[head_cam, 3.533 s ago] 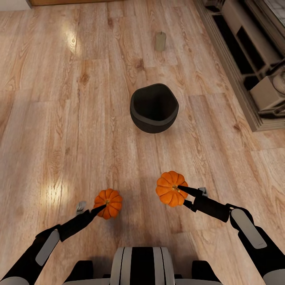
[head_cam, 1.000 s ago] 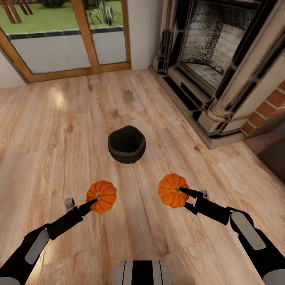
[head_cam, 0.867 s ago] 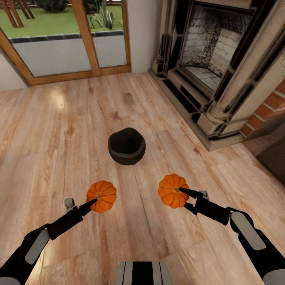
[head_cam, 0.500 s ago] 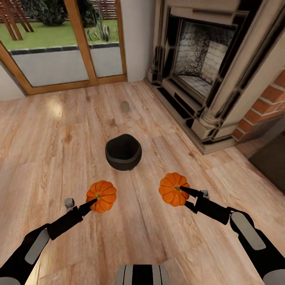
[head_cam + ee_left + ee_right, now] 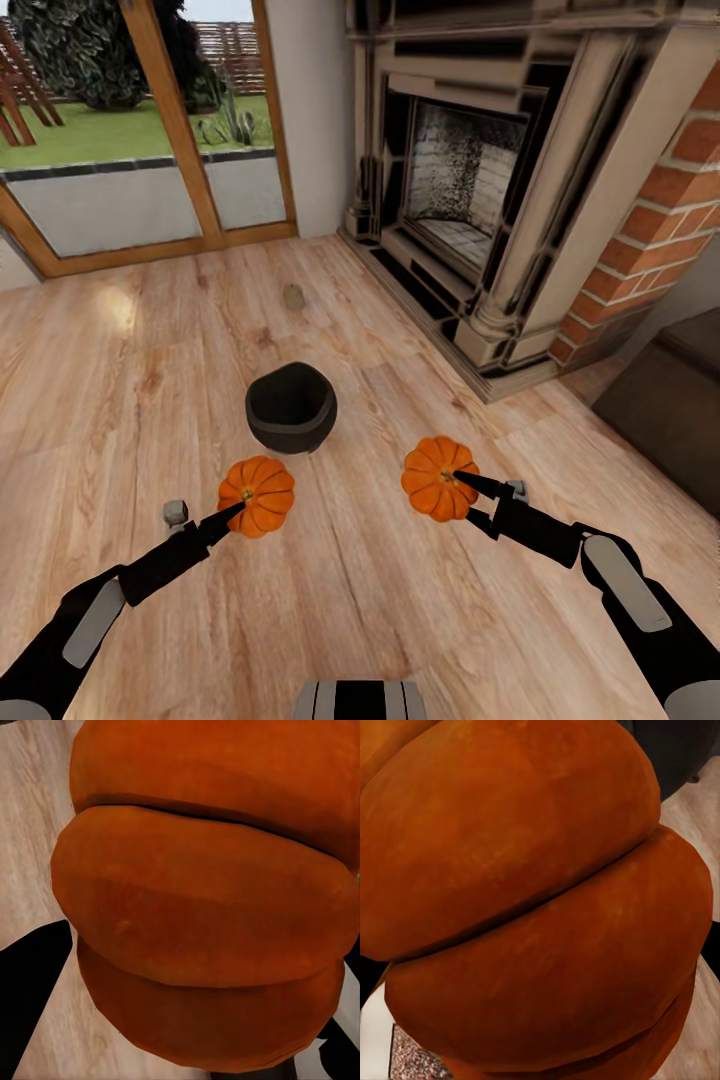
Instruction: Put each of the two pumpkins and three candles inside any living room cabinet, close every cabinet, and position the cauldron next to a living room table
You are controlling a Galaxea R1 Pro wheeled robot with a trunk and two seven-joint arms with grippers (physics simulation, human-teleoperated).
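We carry one pumpkin in each arm. Our left gripper [image 5: 240,507] pinches the left pumpkin [image 5: 257,496] at its near side, the dark fingertip reaching to the stem dimple on top; in the left wrist view that pumpkin [image 5: 202,907] crowds the lens, its orange ribs stacked close, with a black finger [image 5: 30,997] at one edge. Our right gripper [image 5: 462,490] clamps the right pumpkin [image 5: 435,478] the same way, one finger laid across its crown; the right wrist view is nearly all orange rind [image 5: 532,900].

How wide either pair of fingers stands we cannot read exactly, since the fruit hides part of the grip. Both pumpkins hang clear above the wooden floor [image 5: 120,400], well apart from each other.

Ahead of us and between the two pumpkins sits the black cauldron [image 5: 290,407], upright on the floor with its mouth open toward us. Farther on, a small beige candle [image 5: 294,296] lies on the planks near the glass door [image 5: 130,180]; its shape is too small to make out. To our right rises the stone fireplace [image 5: 470,200] with a brick column [image 5: 650,210] beside it. A dark brown surface [image 5: 665,410] is cut off at the right edge, so we cannot tell what it is. Nothing stands between us and the cauldron.
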